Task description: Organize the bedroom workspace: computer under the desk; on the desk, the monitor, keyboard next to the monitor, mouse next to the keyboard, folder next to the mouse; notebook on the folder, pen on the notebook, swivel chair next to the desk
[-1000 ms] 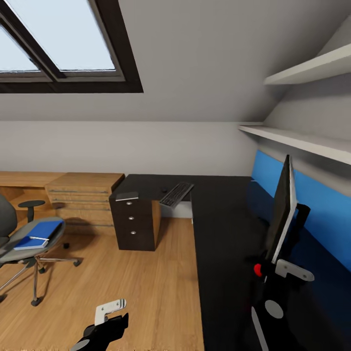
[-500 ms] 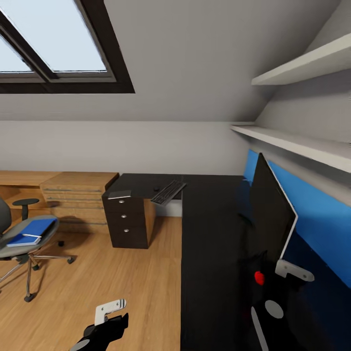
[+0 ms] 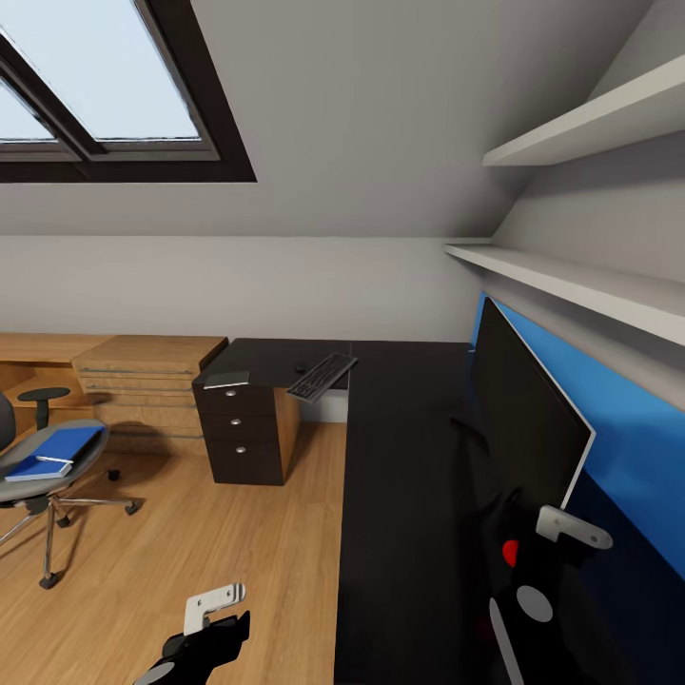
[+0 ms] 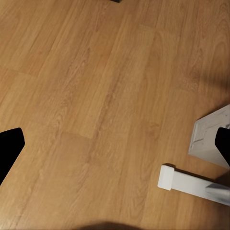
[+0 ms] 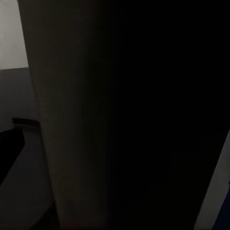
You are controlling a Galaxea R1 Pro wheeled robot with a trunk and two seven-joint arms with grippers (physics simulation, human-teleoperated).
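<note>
The black monitor [image 3: 528,419] stands along the blue wall panel over the long black desk [image 3: 409,495], and my right gripper [image 3: 538,535] is open at its lower edge. Its dark surface [image 5: 143,115] sits right against the right wrist camera. The keyboard [image 3: 322,376] juts over the desk's inner edge, with the mouse [image 3: 301,369] beside it. A thin grey notebook [image 3: 226,381] lies above the drawer unit [image 3: 238,428]. The blue folder [image 3: 57,447] rests on the swivel chair [image 3: 17,483], with a slim white strip on it. My left gripper [image 3: 214,618] [image 4: 115,143] hangs open over the floor. The computer shows at the right of the left wrist view.
A light wooden chest [image 3: 143,381] stands left of the desk against the back wall. Two white shelves [image 3: 571,276] run above the blue panel. Wooden floor [image 3: 190,533] lies between chair and desk. White pieces [image 4: 191,184] show low over the floor in the left wrist view.
The view has swung right, so the desk and chair sit further left. The monitor has turned from edge-on to lying along the blue panel, still at my right gripper.
</note>
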